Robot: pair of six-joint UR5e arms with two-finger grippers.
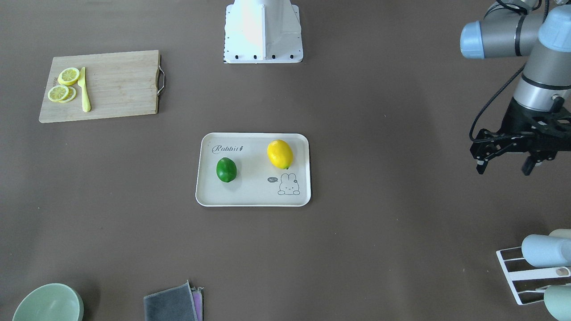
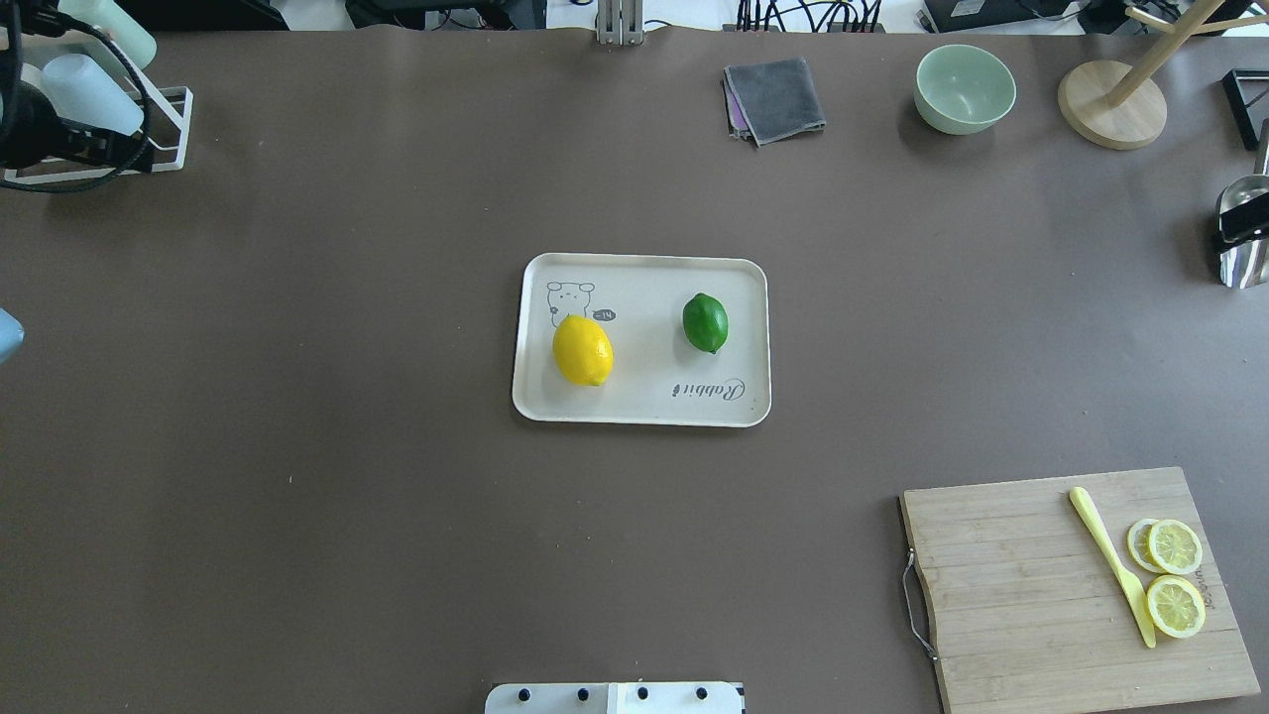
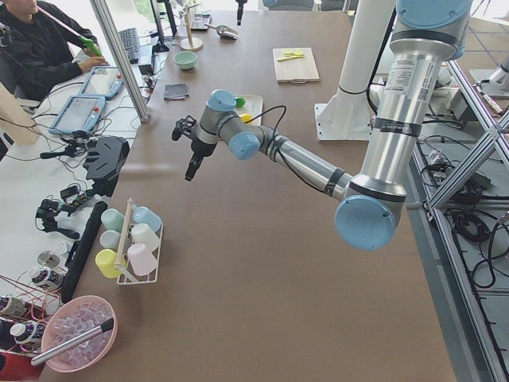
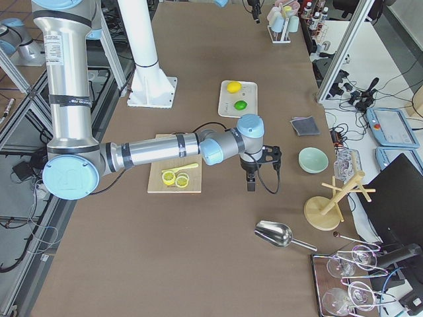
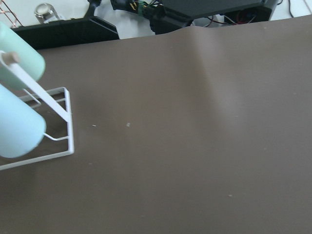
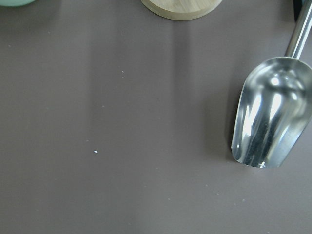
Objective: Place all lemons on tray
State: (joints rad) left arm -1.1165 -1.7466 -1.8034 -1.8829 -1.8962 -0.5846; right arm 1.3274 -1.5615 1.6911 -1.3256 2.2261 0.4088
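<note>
in the front-facing view, from the left: the dark green round lemon (image 1: 226, 170) and the bright yellow oval lemon (image 1: 279, 154) lie apart on the flat beige rectangular tray (image 1: 252, 203), mid-way across the brown tabletop (image 1: 357, 245). the task looks finished, with nothing left to move. the tray reads "rabbit" in script and "hi" beside a bunny drawing (image 1: 289, 184). far right, the black left hand (image 1: 504, 168) hangs spread and empty. whether the black right hand (image 4: 252, 181) is spread, i cannot tell.

The yellow lemon (image 2: 583, 350) and the green lemon (image 2: 705, 322) both sit on the tray (image 2: 644, 266), apart from each other. The tray lies in the middle of the brown counter (image 2: 347, 416).
</note>
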